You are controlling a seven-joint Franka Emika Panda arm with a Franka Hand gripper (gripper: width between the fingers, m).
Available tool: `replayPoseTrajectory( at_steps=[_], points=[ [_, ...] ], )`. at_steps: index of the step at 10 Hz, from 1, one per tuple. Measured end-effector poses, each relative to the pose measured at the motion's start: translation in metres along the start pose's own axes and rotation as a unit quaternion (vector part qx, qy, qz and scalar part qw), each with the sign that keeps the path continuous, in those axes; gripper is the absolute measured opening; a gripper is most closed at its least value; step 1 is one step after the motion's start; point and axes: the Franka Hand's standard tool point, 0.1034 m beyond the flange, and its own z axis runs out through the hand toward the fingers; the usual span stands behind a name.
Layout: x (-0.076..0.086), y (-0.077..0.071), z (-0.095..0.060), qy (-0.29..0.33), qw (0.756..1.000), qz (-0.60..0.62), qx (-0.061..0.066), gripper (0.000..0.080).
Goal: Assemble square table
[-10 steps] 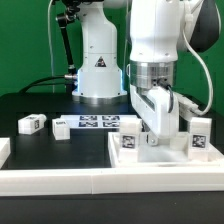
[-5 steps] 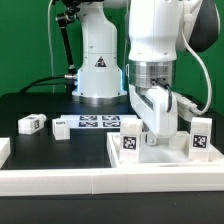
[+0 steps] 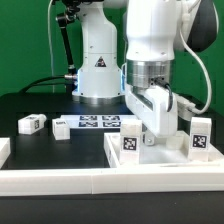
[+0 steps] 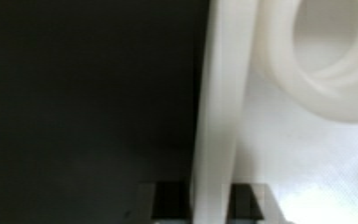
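Note:
The square table's white slab [image 3: 160,158] lies at the exterior view's right. Its raised rim [image 4: 217,100] runs between my gripper's two dark fingers [image 4: 171,203]. My gripper [image 3: 150,128] [image 4: 204,202] is shut on that rim, pointing down. A round corner recess [image 4: 336,60] shows beside the rim in the wrist view. Two tagged white legs [image 3: 131,142] [image 3: 200,139] stand upright at the slab. Two more tagged legs [image 3: 32,123] [image 3: 61,128] lie loose on the black table at the exterior view's left.
The marker board [image 3: 97,123] lies flat behind the slab, in front of the robot base [image 3: 97,70]. A long white rail wall [image 3: 90,181] runs along the front, with a short piece [image 3: 4,150] at the exterior view's left.
My gripper has shifted slightly to the exterior view's left, still shut on the rim. The slab and its near tagged leg have moved a little with it.

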Motion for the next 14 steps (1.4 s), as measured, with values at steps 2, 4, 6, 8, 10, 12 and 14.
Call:
replayPoseTrajectory(
  at_steps=[2, 4, 6, 8, 10, 12, 14],
  points=[
    [0.015, 0.011, 0.003, -0.008, 0.997, -0.081, -0.016, 0.0069],
    [0.035, 0.021, 0.003, -0.012, 0.987, -0.155, -0.027, 0.0074],
    [0.047, 0.025, 0.002, -0.011, 0.977, -0.210, -0.027, 0.0074],
    [0.057, 0.026, 0.002, -0.006, 0.966, -0.258, -0.025, 0.0074],
    [0.064, 0.026, 0.001, -0.002, 0.954, -0.298, -0.022, 0.0074],
    [0.074, 0.022, -0.001, 0.004, 0.931, -0.364, -0.022, 0.0074],
    [0.080, 0.019, -0.002, 0.011, 0.903, -0.429, -0.023, 0.0074]
  ],
)
